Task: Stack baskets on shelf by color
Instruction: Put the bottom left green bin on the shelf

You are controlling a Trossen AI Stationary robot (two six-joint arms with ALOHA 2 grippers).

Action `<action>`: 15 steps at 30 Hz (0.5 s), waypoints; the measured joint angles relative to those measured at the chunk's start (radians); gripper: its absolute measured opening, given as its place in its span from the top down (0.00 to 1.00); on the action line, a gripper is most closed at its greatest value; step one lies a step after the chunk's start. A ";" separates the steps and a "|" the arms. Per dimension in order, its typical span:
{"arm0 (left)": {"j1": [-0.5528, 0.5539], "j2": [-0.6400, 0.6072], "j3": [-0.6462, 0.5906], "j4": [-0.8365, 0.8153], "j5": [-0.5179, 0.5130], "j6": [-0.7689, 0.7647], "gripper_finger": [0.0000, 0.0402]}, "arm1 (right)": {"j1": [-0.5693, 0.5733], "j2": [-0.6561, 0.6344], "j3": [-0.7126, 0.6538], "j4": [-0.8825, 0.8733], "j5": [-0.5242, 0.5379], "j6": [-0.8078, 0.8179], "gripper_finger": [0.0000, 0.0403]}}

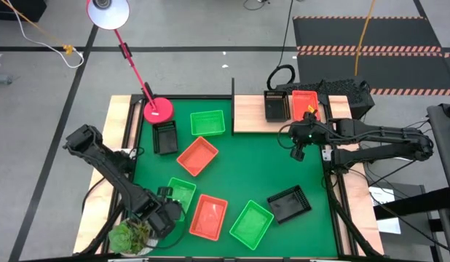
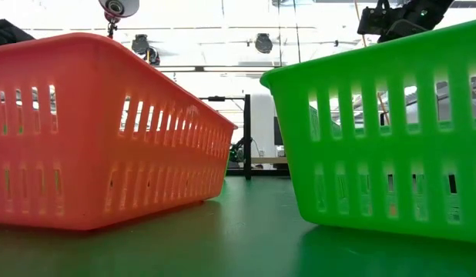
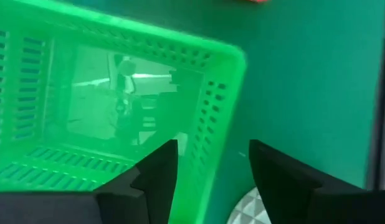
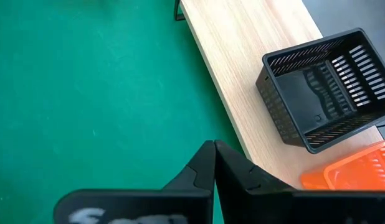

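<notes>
since the left gripper [image 3: 211,171] sits low at the near left corner of the bench with its jaws open astride one wall of a green basket [image 1: 180,195], i judge it is about to close on that rim and lift; one finger is inside the basket, the other outside over the green mat [image 1: 247,171]. a potted plant [image 1: 130,236] sits just beside that arm, so there is little room on that side, and an orange-red basket [image 1: 209,217] lies close on the other.

moving right, the unsorted baskets are scattered loosely over the mat: a black basket [image 1: 164,137] near the red lamp base [image 1: 159,109], a second green basket [image 1: 207,123] at the far edge, a second orange-red basket [image 1: 196,156] mid-mat, then a third green basket [image 1: 252,223] and another black basket [image 1: 289,204] toward the near right. the middle of the mat between them is open, a fair lane to the shelf.

the shelf [image 1: 248,113] lies at the far right, its left part bare wood, with a black basket [image 4: 320,96] and an orange-red basket [image 4: 354,171] side by side at its right end, each beginning a colour pile, i judge. the right gripper [image 4: 213,155] hovers by the shelf's near edge, jaws shut and empty, clear of both.
</notes>
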 joint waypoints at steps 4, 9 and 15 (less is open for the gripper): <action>0.001 0.000 -0.036 0.018 -0.001 -0.002 0.54 | 0.000 0.000 0.000 0.000 -0.023 0.000 1.00; 0.010 0.000 -0.048 0.033 -0.005 0.042 0.67 | 0.000 0.000 0.000 0.000 -0.023 0.000 1.00; 0.024 0.000 -0.048 0.048 -0.001 0.097 0.85 | 0.000 0.000 0.000 0.026 -0.023 0.000 1.00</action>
